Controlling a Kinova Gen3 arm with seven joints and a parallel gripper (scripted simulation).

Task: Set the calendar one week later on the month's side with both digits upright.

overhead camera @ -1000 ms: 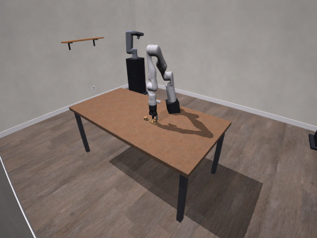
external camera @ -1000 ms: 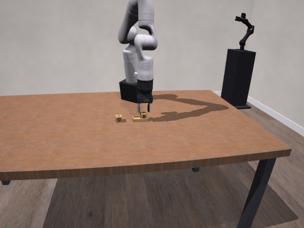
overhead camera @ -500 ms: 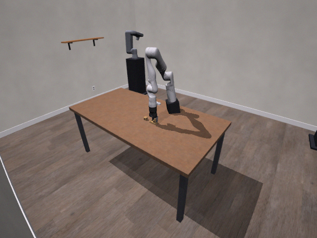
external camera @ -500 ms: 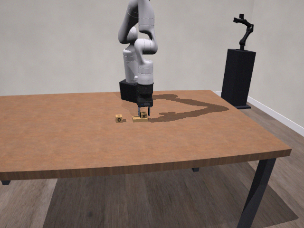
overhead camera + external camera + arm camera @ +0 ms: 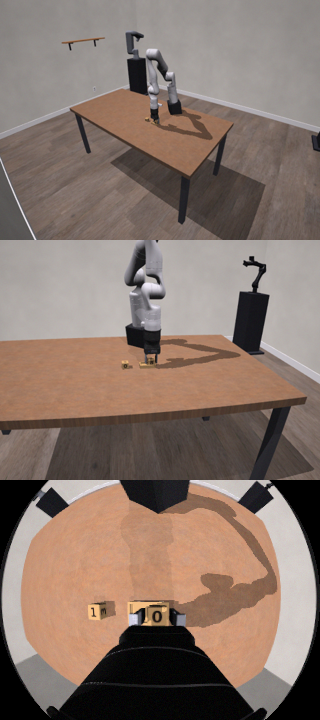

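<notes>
Open claw lowered over the cube in the calendar tray, second cube out on the desk.

Broad brown desk [image 5: 211,384] on dark legs, carrying everything. White arm [image 5: 152,314] bent down from its black base [image 5: 131,336], wrist vertical. Black pedestal [image 5: 250,320] with a dark camera arm off to the side on the floor. Claw [image 5: 151,359] pointing straight down, fingers [image 5: 146,359] spread apart on either side of the cube, gripping nothing. Small wooden tray [image 5: 144,365] flat on the desk, just under the claw. Cube in the tray [image 5: 151,361] standing at the tray's right end, an 8 facing the exterior view. Loose cube [image 5: 125,365] on the desk just left of the tray, apart from it, showing a 0 there.
</notes>
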